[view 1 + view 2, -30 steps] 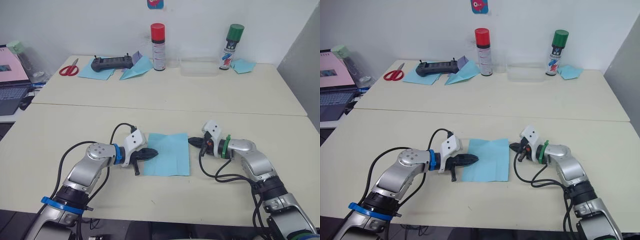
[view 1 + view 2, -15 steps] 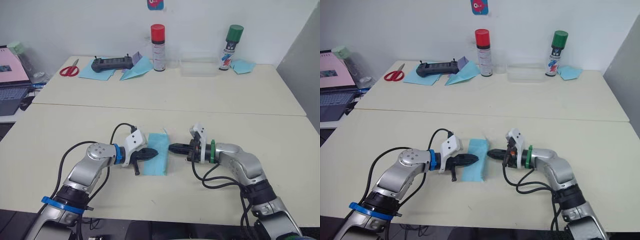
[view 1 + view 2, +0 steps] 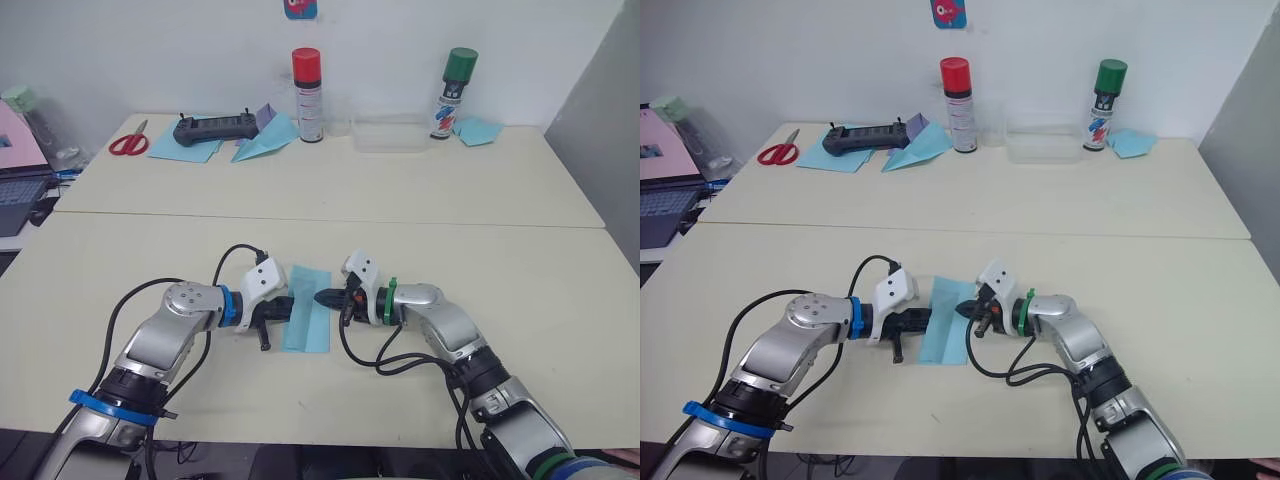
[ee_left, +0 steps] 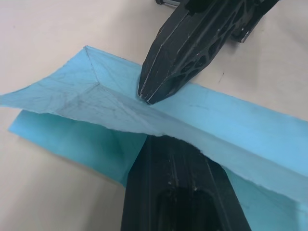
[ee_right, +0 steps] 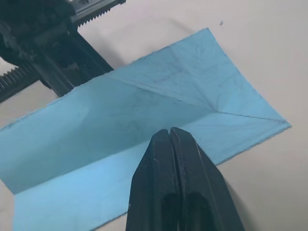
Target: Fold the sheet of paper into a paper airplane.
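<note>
The sheet of paper (image 3: pixel 307 320) lies folded in half on the near table (image 3: pixel 420 400). Right wrist view: right gripper (image 5: pixel 172 137) clenched, tips on the fold. Left gripper (image 3: pixel 283 310): tip hidden under the paper's flap, shut.

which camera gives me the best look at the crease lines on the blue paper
The right wrist view: the thin light-blue sheet of paper, folded in half, shows its diagonal creases unobstructed beyond the shut right pincer. The left wrist view shows creases too, partly behind both pincers. The eye views show a narrow blue strip, creases too faint to read.
</note>
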Controlling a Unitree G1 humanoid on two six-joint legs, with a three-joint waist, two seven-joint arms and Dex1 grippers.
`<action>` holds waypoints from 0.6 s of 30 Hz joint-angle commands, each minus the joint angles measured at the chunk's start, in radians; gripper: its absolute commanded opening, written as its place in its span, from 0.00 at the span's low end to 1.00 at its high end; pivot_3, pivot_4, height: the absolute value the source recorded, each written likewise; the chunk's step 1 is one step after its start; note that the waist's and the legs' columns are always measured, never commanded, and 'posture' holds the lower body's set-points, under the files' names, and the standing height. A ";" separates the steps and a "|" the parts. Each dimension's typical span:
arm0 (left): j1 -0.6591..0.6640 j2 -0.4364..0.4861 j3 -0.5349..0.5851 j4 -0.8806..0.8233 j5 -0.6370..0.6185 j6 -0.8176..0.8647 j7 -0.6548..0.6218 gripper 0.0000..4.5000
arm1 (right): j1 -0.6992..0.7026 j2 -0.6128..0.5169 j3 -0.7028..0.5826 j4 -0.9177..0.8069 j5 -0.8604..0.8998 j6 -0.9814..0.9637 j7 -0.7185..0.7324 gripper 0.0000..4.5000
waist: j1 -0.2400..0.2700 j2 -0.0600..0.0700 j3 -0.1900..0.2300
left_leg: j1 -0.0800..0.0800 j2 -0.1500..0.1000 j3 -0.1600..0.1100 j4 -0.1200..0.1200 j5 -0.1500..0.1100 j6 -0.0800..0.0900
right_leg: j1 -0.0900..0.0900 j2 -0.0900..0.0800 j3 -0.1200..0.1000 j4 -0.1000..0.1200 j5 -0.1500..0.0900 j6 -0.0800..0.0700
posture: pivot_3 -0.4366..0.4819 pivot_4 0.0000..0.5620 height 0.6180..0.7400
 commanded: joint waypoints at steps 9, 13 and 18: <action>-0.030 0.065 0.201 -0.173 -0.216 0.219 -0.032 0.00 | -0.004 -0.014 0.027 0.059 -0.082 -0.009 -0.013 0.00 | -0.007 -0.001 0.000 | 0.000 0.000 0.000 0.000 0.000 0.000 | 0.000 0.000 0.000 0.000 -0.001 -0.001 | 0.48 0.27 1.00; -0.042 0.040 0.167 -0.218 -0.226 0.257 0.003 0.00 | -0.009 -0.011 0.009 0.068 -0.074 -0.004 -0.016 0.00 | -0.007 -0.001 0.000 | 0.001 0.000 0.000 0.000 0.000 0.000 | 0.001 0.000 0.000 0.000 -0.001 -0.001 | 0.48 0.27 1.00; 0.016 0.051 0.072 -0.209 -0.129 0.183 0.019 0.00 | -0.010 -0.009 -0.003 0.056 -0.063 0.003 -0.014 0.00 | -0.007 -0.001 0.000 | 0.002 0.000 0.000 -0.001 0.000 0.000 | 0.001 0.000 0.001 0.000 -0.001 -0.002 | 0.48 0.27 1.00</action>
